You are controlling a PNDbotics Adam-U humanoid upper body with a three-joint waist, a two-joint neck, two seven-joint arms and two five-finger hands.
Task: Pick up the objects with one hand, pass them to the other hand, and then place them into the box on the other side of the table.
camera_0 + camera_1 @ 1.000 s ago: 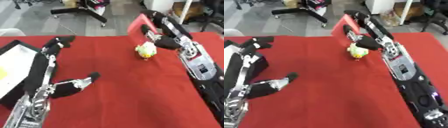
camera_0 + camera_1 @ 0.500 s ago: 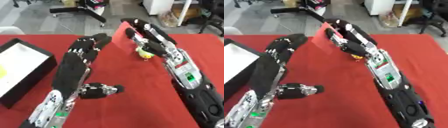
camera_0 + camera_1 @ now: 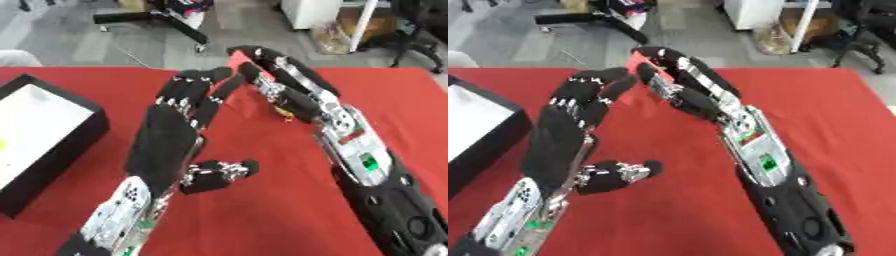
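Left hand (image 3: 166, 145): raised over the middle of the table, back of the hand toward the camera, fingers (image 3: 194, 90) straight and spread, thumb (image 3: 219, 172) out to the side; it holds nothing.
Right hand (image 3: 284, 90): reaches in from the right toward the far edge of the table, fingers curled round a pink-red block; only a sliver of a separate yellow object shows under the palm.
Relation of hands: the left fingertips lie just beside the right hand's fingers; whether they touch cannot be told.
Box (image 3: 44, 135): black walls, white inside, open top, at the left edge of the table.
Table (image 3: 262, 210): covered in red cloth.
Writing: none readable; a green patch (image 3: 367, 161) shows on the right forearm, its content too blurred to tell.
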